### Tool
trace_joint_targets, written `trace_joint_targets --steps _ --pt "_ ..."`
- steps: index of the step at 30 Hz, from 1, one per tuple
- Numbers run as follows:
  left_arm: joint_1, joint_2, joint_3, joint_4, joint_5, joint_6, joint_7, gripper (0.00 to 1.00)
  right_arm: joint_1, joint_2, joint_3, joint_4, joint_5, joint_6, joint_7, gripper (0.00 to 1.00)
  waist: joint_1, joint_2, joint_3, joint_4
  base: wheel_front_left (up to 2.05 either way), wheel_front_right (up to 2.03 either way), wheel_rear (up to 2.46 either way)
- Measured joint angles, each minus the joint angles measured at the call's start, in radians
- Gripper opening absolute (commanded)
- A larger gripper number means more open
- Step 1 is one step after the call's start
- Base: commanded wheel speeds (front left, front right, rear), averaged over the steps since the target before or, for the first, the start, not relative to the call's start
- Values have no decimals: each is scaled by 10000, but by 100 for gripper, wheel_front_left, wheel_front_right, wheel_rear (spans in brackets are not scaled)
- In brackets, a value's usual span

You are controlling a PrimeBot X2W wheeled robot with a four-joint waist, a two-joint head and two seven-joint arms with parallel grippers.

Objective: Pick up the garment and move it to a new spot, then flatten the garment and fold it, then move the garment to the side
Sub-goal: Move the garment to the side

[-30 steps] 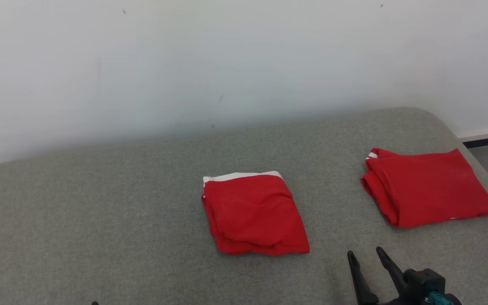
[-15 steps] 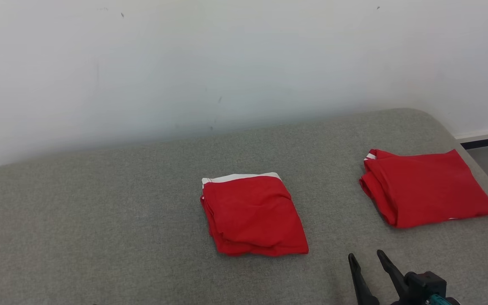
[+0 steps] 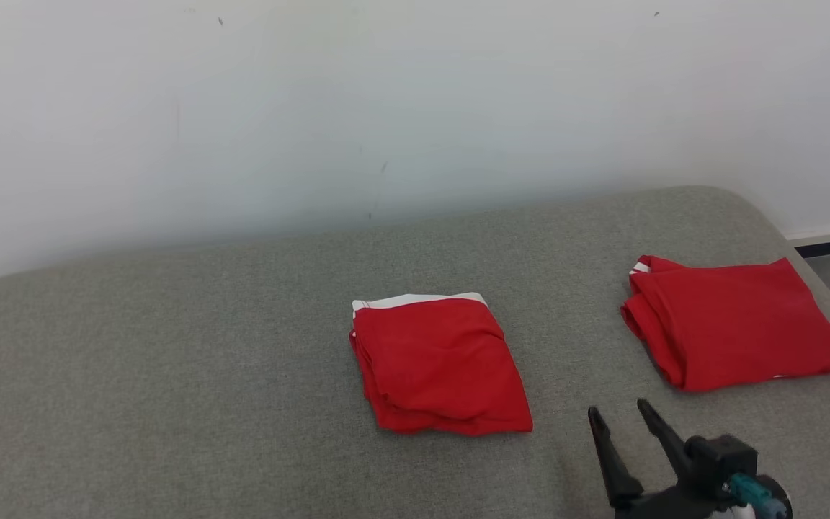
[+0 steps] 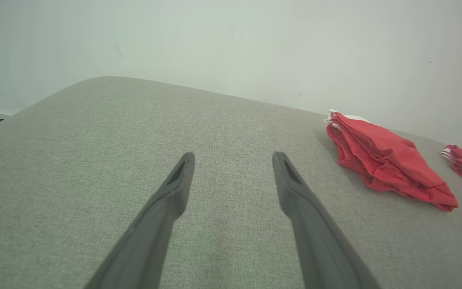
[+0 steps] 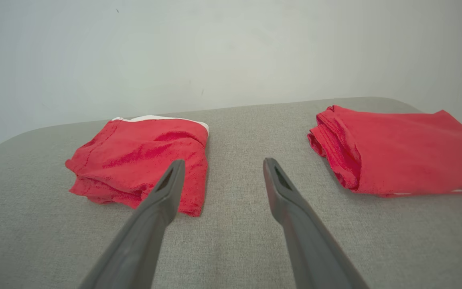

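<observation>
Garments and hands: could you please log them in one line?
centre garment: folded | right garment: folded | left hand: open | right hand: open

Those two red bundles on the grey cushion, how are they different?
The middle garment shows a white band along its far edge; the right-hand garment shows only white slivers at a corner. The middle one is squarish, the right-hand one wider. Both are red and folded.

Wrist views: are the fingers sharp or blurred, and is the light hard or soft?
Left wrist view: fingers slightly soft near the lens, grey cushion weave sharper. Right wrist view: the same; light soft, the middle red garment casts only a faint shadow.
</observation>
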Motion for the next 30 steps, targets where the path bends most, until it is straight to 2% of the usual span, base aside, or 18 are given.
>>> trace_joint_targets --steps 2,6,7,9,17,23,30 --pt "-3 0 -58 -10 -15 0 0 100 -324 -73 -77 -180 4 0 190 100 0 0 25 67 0 0 0" --pt "-21 -2 -150 -21 -88 0 0 100 -1287 -153 -259 -94 280 0 1944 100 0 0 109 358 0 0 0" --pt "-21 -2 -150 -21 -88 0 0 100 -1287 -153 -259 -94 280 0 1944 100 0 0 109 358 0 0 0" --pt "-59 -2 -173 -23 -127 0 0 100 -1770 -240 -472 13 376 0 2608 100 0 0 162 517 0 0 0" --pt "-128 -8 -468 2 -167 2 0 100 -3043 -353 -1434 1137 869 -2 4847 100 0 0 503 1407 0 0 0" --pt "-468 -6 -566 -69 -174 2 0 100 -3668 -560 -1883 1611 784 -2 5557 100 1 1 1062 2098 0 0 0" --pt "-752 -2 -702 -67 -268 2 0 100 -4078 -330 -2372 2272 679 -2 6138 100 2 1 1810 2785 0 0 0"
